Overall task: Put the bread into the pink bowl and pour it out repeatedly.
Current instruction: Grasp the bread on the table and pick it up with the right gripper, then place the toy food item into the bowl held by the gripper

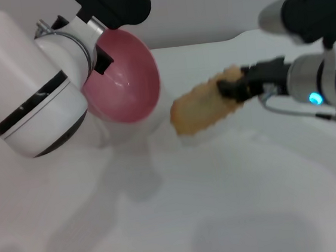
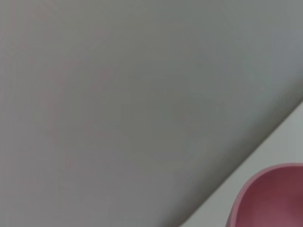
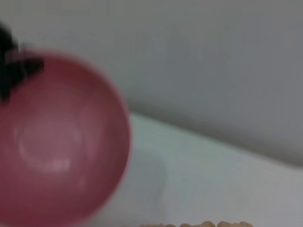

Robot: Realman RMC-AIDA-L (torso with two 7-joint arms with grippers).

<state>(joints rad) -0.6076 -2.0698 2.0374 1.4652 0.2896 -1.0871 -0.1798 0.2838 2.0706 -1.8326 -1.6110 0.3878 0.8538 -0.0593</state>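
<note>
The left gripper (image 1: 97,55) clamps the tilted pink bowl (image 1: 124,76) above the tabletop (image 1: 225,216). The right gripper (image 1: 231,88) is closed on the bread (image 1: 205,104), just beside the bowl's mouth. Only the head view shows both grips; the right wrist view looks into the bowl's glossy inside.

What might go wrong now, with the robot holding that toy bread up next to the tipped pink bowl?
The right gripper pinches only one end of the pale tan toy loaf, so it could swing or slip out. The round pink plastic bowl, held by the left gripper, faces sideways, so bread pushed in may slide straight back out onto the white table.
</note>
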